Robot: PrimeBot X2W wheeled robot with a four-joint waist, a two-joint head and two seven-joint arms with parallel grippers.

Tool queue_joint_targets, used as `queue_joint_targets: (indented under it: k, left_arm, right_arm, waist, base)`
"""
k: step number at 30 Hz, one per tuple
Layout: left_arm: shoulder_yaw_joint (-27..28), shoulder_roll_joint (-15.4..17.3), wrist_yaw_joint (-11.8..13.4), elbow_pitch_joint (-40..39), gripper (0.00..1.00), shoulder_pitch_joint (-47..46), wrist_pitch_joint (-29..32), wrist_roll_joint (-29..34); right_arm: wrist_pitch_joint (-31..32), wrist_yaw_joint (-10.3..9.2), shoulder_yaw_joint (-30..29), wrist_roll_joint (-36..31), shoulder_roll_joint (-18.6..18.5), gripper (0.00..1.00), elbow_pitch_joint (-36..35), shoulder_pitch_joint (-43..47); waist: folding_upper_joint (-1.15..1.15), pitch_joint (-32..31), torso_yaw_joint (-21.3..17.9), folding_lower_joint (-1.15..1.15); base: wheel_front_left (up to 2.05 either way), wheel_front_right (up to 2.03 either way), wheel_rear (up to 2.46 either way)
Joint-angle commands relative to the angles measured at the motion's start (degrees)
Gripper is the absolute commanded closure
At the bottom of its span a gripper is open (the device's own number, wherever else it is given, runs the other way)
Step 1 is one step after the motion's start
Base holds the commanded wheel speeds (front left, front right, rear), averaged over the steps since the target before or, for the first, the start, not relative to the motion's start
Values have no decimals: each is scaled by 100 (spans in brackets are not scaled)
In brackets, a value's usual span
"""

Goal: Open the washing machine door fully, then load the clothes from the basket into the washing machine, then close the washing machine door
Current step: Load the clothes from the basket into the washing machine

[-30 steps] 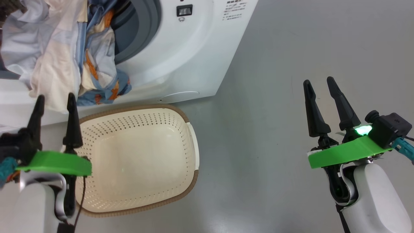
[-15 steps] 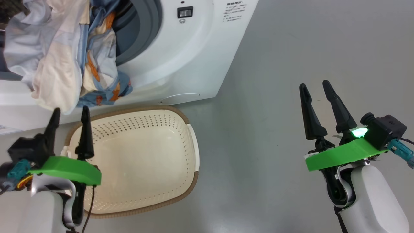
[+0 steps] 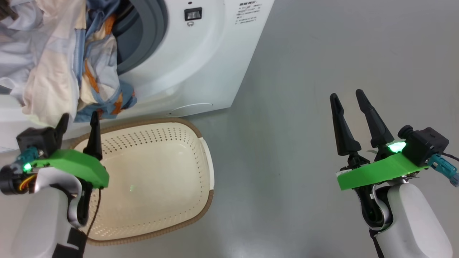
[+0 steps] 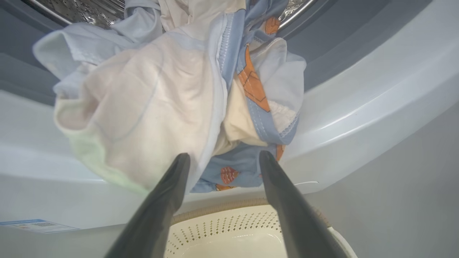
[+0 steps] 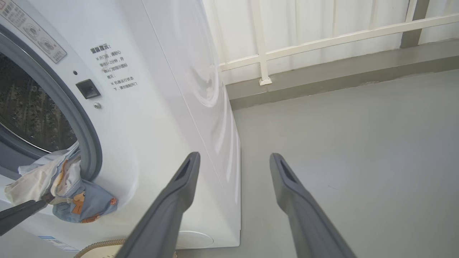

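The white washing machine (image 3: 186,53) stands with its drum mouth uncovered; its door is out of view. The light blue and pale clothes (image 3: 64,64) with orange bears hang out of the drum over the grey gasket (image 3: 143,39) and down the front panel. Just below their hem, my left gripper (image 3: 79,115) is open and holds nothing; from its wrist, the clothes (image 4: 172,100) hang right past the fingertips. The cream basket (image 3: 209,199) sits empty on the floor against the machine. My right gripper (image 3: 345,93) hovers open over bare floor far to the right.
The grey floor (image 3: 304,107) spreads to the right of the machine. In the right wrist view a white railing (image 5: 261,43) and a low kerb run behind the washing machine (image 5: 161,107). A blue label (image 4: 32,225) sits low on the front panel.
My left gripper has shifted right and slightly down from the hanging clothes, and its wrist has turned. The head camera has moved a little. The right gripper has barely moved.
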Motion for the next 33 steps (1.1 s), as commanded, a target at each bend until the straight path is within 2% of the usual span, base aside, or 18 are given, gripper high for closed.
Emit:
queue_joint_targets:
  k: [1, 15, 27, 28, 30, 31, 33]
  left_arm:
    - [124, 214, -34, 38, 0, -179, 14, -43]
    - [-20, 356, -102, 1903, 0, -1490, -268, -146]
    - [78, 231, -109, 2629, 0, -2094, -686, -346]
    - [65, 220, -112, 2665, 14, -2114, -701, -344]
    - [41, 212, -120, 2727, 87, -2145, -721, -345]
    - [31, 213, -124, 2752, 100, -2152, -729, -350]
    - [0, 209, -134, 2782, 100, -2139, -738, -366]
  right_arm:
    - [-27, 9, 133, 12, 9, 0, -132, 78]
    - [-27, 9, 114, 7, 115, 0, -186, -30]
    - [-27, 9, 84, -29, 166, 0, -191, -49]
    - [-27, 9, 84, -32, 168, 0, -190, -49]
    - [-27, 9, 85, -36, 170, 0, -189, -50]
    - [-27, 9, 82, -39, 170, 0, -189, -49]
    - [-27, 9, 77, -39, 163, 0, -184, -50]
  waist:
    - [0, 45, -35, 0]
    - [0, 318, -210, 0]
    - [0, 375, -164, 0]
    - [0, 372, -156, 0]
    - [0, 369, -138, 0]
    - [0, 366, -128, 0]
    - [0, 358, -106, 0]
  base:
    - [0, 0, 0]
    - [0, 0, 0]
    - [0, 0, 0]
    - [0, 0, 0]
    - [0, 0, 0]
    - [0, 0, 0]
    - [0, 0, 0]
